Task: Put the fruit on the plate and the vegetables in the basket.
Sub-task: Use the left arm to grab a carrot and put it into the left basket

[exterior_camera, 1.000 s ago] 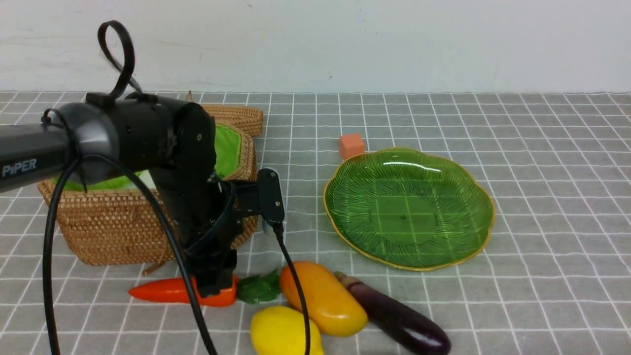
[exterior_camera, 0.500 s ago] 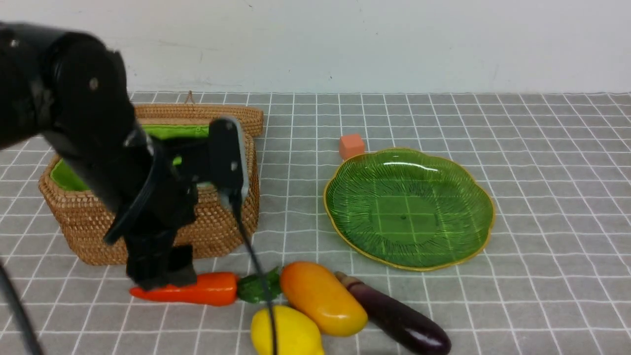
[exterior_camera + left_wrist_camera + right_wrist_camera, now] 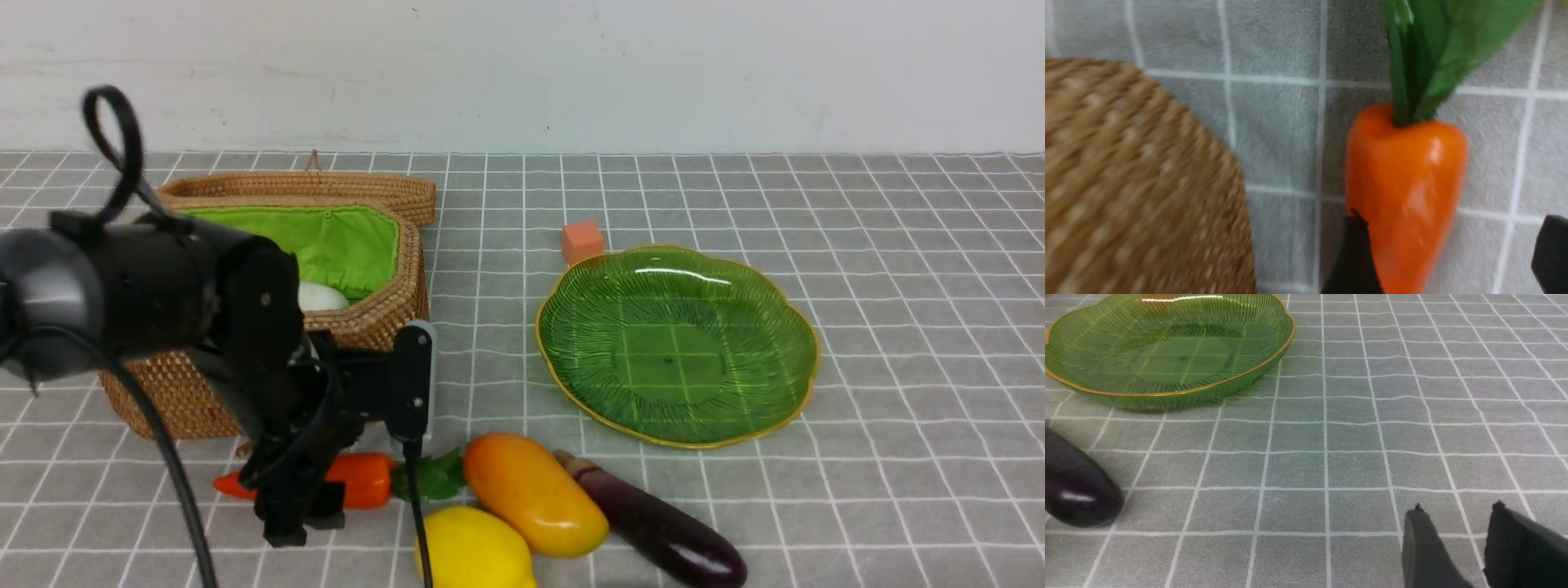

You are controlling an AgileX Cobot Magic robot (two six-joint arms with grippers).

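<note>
Front view: left gripper (image 3: 298, 516) is hovering low over the carrot (image 3: 359, 478), just before the basket (image 3: 367, 327) holding the white radish (image 3: 321, 296). The mango (image 3: 535, 494), lemon (image 3: 469, 551) and eggplant (image 3: 653, 523) are lying alongside, with the plate (image 3: 678, 343) farther right.
Left wrist view: its jaws are standing wide, straddling the carrot, gripping nothing.
Right wrist view: right gripper (image 3: 1457, 522) is sitting part-open, empty.

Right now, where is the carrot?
In the front view, the carrot lies on the cloth on the robot's left, just in front of the basket, leaves toward the mango, straddled by the open left gripper.
</note>
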